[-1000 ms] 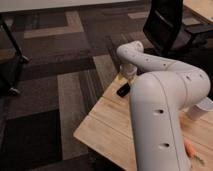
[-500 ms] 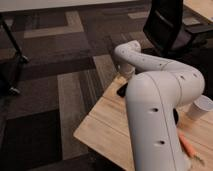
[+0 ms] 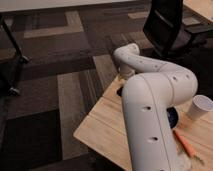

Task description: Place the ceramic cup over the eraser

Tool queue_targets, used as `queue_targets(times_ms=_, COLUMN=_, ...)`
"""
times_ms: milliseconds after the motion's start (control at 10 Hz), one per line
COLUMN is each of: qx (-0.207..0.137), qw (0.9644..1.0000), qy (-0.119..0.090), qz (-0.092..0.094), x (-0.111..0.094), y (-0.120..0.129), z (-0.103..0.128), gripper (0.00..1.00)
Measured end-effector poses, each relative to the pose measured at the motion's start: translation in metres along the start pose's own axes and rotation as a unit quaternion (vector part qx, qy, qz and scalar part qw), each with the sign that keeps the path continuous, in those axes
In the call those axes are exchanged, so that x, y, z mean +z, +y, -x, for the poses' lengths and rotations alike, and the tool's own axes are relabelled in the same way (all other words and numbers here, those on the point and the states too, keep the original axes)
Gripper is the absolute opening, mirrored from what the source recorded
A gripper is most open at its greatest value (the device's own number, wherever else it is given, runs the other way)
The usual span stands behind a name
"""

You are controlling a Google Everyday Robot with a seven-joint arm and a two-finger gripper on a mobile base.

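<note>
An office: striped carpet tiles (image 3: 70, 100), black swivel chair (image 3: 167, 25), wooden table (image 3: 100, 125), the gripper (image 3: 122, 84) at its far corner.

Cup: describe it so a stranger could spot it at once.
Start at the wooden table, then look right of the white arm, whose gripper is at the far corner. The cup stands upright by the right edge, white and round, unlike the thin orange stick.

A white cup (image 3: 202, 107) stands upright, mouth up, at the right side of the wooden surface (image 3: 102, 122), nothing covering or filling it that can be seen. The black eraser (image 3: 120, 92) lies flat near the surface's far corner, only a dark sliver showing, well apart from the cup. The tool (image 3: 121, 81) hangs just above the eraser.
</note>
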Motion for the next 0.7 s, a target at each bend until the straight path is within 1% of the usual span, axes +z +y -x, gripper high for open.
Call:
queue_targets(times_ms=200, qx=-0.006, qw=0.9999, qy=0.003, qz=-0.012, x=0.006, y=0.001, z=-0.001, gripper=0.65)
queue_targets(times_ms=300, qx=-0.005, qw=0.9998, qy=0.005, qz=-0.021, x=0.011, y=-0.003, z=-0.002, gripper=0.56)
queue_targets(times_ms=400, qx=-0.008, qw=0.9995, qy=0.003, qz=-0.03, x=0.013, y=-0.005, z=-0.005, gripper=0.36)
queue_targets(times_ms=500, qx=-0.011, qw=0.9994, qy=0.001, qz=-0.033, x=0.012, y=-0.005, z=-0.007, gripper=0.3)
queue_targets(times_ms=600, qx=-0.016, qw=0.9991, qy=-0.002, qz=-0.039, x=0.012, y=-0.006, z=-0.01, gripper=0.18)
queue_targets(times_ms=700, qx=-0.028, qw=0.9986, qy=-0.002, qz=-0.045, x=0.01, y=-0.006, z=-0.018, gripper=0.02)
